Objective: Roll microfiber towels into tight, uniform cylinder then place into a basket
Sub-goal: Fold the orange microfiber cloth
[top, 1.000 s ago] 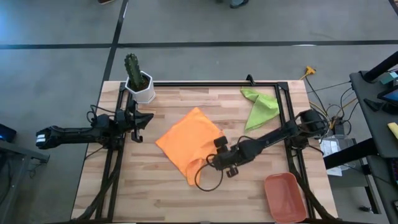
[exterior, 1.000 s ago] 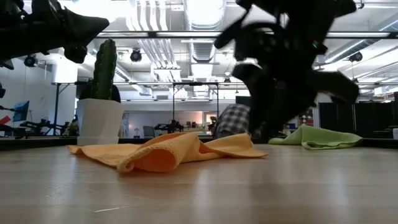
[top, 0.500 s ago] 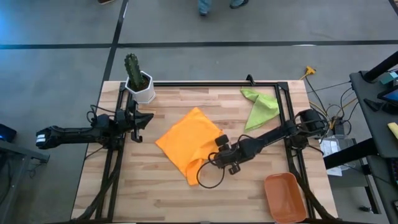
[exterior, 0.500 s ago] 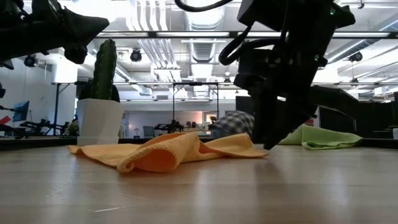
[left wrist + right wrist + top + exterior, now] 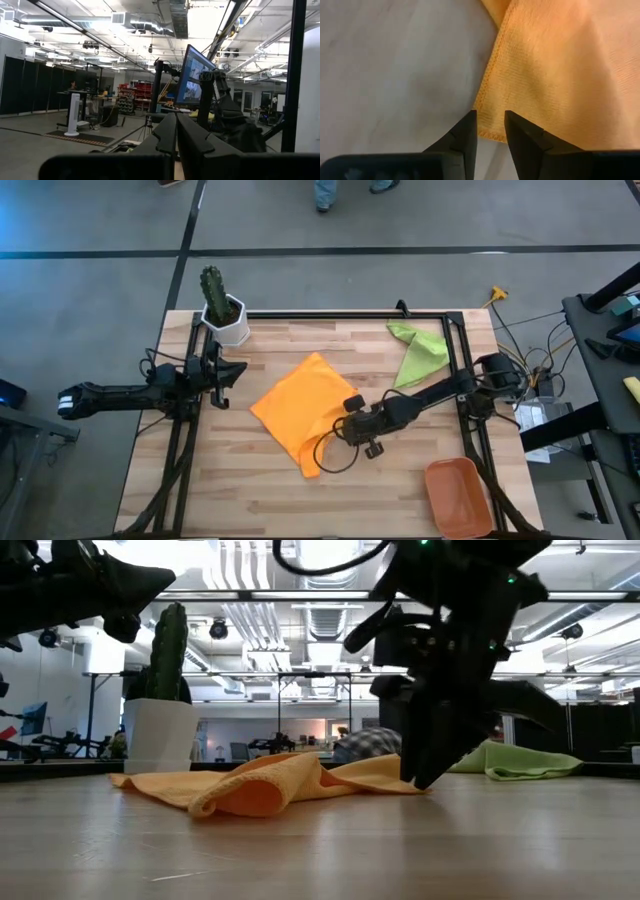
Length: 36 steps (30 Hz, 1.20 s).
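Note:
The orange towel lies spread on the table's middle, its near end folded over in a soft hump. My right gripper points steeply down at the towel's near right side. It is narrowly open, and its fingers stand on either side of a hemmed corner lying flat on the wood. The green towel lies crumpled at the far right. The basket sits at the near right corner. My left gripper waits shut above the left edge. My right gripper comes from above with its fingertips down at the table, beside the orange towel's hemmed corner. I cannot tell whether the fingers touch the cloth. The cloth lies flat and slack between them.
A white pot with a cactus stands at the far left corner. A black frame rail runs along the far edge and down both sides. A black cable loop hangs from my right wrist over the bare wood near the towel.
My right gripper has sunk toward the table and shifted a little toward the left edge, coming down at the orange towel's near right corner. The towel lies as before.

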### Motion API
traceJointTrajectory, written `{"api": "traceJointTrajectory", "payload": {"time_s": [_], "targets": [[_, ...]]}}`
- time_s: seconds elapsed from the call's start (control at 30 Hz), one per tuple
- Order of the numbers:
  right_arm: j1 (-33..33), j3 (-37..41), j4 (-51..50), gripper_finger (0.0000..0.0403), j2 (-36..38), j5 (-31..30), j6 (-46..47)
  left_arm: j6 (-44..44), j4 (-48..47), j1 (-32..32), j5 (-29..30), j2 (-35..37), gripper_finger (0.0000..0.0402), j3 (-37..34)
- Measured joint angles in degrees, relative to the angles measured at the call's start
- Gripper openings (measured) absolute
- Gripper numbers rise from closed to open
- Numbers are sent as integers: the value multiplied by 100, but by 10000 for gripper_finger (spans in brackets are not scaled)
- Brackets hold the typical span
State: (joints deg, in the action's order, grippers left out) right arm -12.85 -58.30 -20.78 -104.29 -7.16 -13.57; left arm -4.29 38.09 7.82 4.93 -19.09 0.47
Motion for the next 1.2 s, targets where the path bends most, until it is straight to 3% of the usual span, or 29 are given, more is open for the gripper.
{"api": "traceJointTrajectory", "payload": {"time_s": [0.23, 0.5, 0.63, 0.8, 1.07, 1.2], "targets": [[357, 2, 9, 82, 0, 830, 391, 2, 0, 2, 0, 0, 0, 0], [364, 4, 38, 149, -34, 885, 797, 2, 0, 2, 0, 0, 0, 0], [366, -14, 87, 157, -202, 883, 944, 0, -2, 2, 0, 0, 0, 0], [362, -31, 92, 124, -393, 887, 864, 2, -4, 2, 0, 0, 0, 0], [234, -55, 26, 18, -170, 854, 596, 2, -7, 2, 0, 0, 0, -1], [139, -96, -532, 12, 67, 704, 681, 2, -9, 2, 0, 0, 0, 0]]}}
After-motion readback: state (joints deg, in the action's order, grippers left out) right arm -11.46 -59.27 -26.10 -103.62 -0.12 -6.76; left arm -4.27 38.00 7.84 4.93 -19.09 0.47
